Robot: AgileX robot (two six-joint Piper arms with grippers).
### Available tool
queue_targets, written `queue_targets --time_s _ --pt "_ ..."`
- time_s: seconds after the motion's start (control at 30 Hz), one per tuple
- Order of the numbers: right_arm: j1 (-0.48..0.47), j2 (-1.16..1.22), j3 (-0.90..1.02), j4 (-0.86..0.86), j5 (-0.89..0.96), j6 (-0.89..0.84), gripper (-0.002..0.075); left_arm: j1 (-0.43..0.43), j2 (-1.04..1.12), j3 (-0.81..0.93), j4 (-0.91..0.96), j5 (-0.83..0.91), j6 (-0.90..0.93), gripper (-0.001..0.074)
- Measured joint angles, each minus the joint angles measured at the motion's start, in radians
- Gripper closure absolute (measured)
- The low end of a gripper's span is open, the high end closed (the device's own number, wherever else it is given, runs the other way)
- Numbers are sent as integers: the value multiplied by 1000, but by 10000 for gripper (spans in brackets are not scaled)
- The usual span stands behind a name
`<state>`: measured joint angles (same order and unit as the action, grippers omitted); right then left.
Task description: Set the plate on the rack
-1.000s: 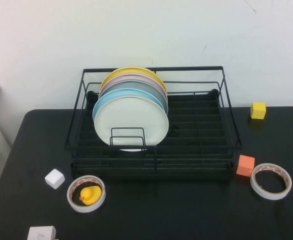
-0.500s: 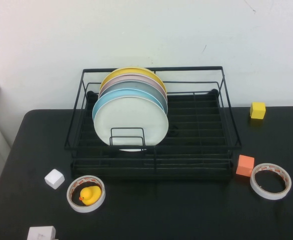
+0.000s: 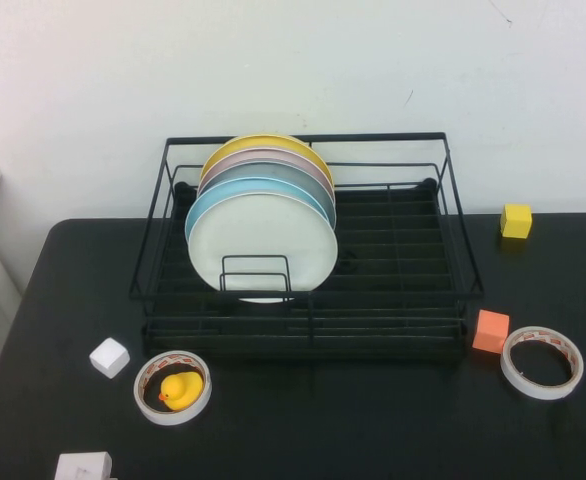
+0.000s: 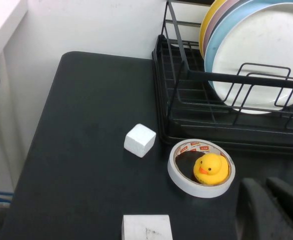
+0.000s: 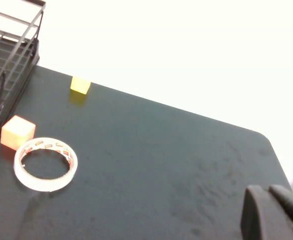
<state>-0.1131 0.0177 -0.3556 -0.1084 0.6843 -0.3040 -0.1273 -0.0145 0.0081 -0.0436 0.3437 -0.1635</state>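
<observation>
- Toward the counter's back edge, the plate (image 3: 263, 250) stood upright in the rack (image 3: 413, 265), frontmost.
- Left hand (image 4: 274, 207) near-left and right hand (image 5: 276, 207) near-right: both looked closed, empty.
- Judged done; retreat without nudging.

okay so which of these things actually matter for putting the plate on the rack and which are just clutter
Job: round white plate, standing frontmost in black wire rack; left tool and right tool, both near table edges.

Clutter: coloured plates, yellow duck in tape ring, second tape ring, orange cube, yellow cube, white cube.

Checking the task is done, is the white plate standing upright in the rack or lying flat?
Upright: the white plate stands on edge in the rack, frontmost of the stacked plates.
</observation>
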Motion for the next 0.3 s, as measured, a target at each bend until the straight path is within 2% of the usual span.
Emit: queue_targets --time_s 0.17,0.3 --pt "0 0 7 0 -10 0 728 0 0 0 0 0 0 735" --pt "46 -2 58 -2 -64 0 728 0 0 0 0 0 0 735"
